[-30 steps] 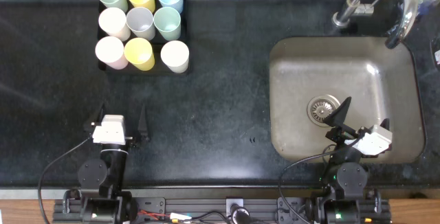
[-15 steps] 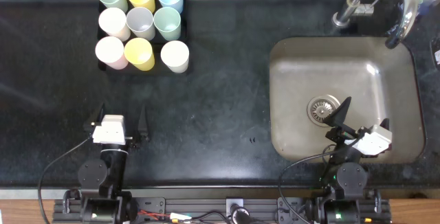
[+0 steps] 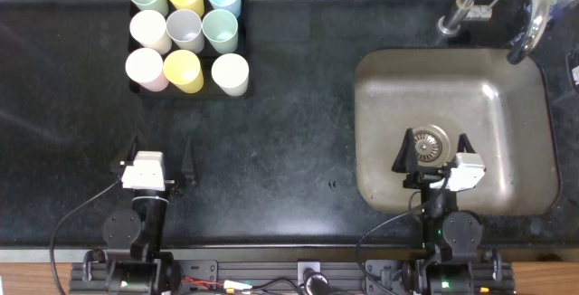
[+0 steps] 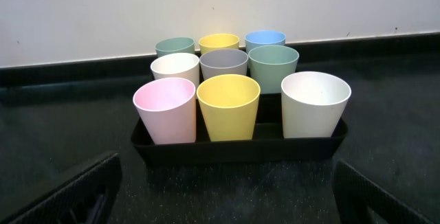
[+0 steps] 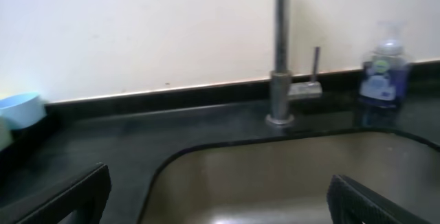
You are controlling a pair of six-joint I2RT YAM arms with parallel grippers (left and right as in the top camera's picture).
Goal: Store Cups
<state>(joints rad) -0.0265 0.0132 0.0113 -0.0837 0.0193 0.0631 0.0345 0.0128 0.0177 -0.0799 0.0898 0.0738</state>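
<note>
Where nine plastic cups (image 3: 185, 28) stand upright in three rows of three, a black tray (image 4: 234, 154) holds them all, on the dark surface (image 3: 289, 132) straight ahead of the left jaws and well apart from them. Nearest those jaws are a pink cup (image 4: 165, 110), a yellow cup (image 4: 228, 106) and a white cup (image 4: 315, 104). Behind these come a cream cup (image 4: 175, 69), a grey cup (image 4: 223, 62) and a sage-green cup (image 4: 273, 62). Farthest are a darker green cup (image 4: 174, 46), a second yellow cup (image 4: 219, 42) and a blue cup (image 4: 265, 38) (neighbours close together). The left jaws stand wide open and hold nothing. The right jaws, likewise spread wide and empty, hang over the steel sink (image 3: 507, 87); in the top view the drain (image 3: 430, 141) shows between their tips. Ahead of them rises a faucet (image 5: 280, 45), with a soap dispenser bottle (image 5: 381, 76) near it.
</note>
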